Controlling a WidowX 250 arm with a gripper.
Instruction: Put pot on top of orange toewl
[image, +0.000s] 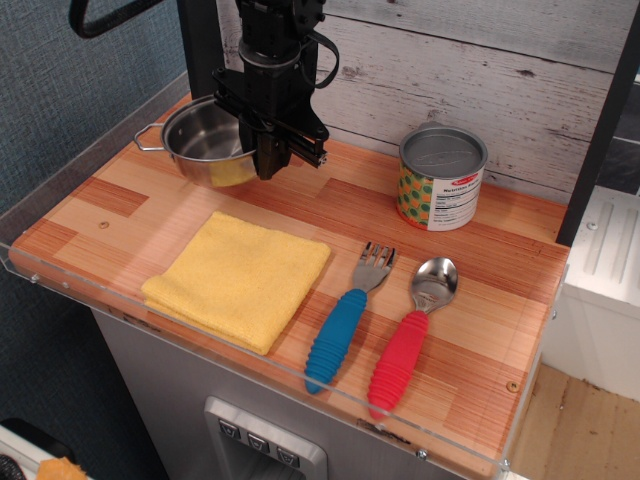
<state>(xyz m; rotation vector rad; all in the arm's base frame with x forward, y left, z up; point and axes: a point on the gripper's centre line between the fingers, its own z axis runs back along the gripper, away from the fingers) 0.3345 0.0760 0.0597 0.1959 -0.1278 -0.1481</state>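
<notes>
The shiny steel pot (205, 143) hangs tilted above the back left of the wooden table, held by its right rim. My black gripper (268, 165) is shut on that rim, fingers pointing down. One wire loop handle sticks out to the left. The yellow-orange towel (240, 277) lies flat and folded at the front left, below and in front of the pot, with nothing on it.
A printed tin can (441, 177) with a grey lid stands at the back right. A blue-handled fork (345, 320) and a red-handled spoon (410, 340) lie front right. A clear plastic rim (250, 355) edges the table. A plank wall (480, 60) stands behind.
</notes>
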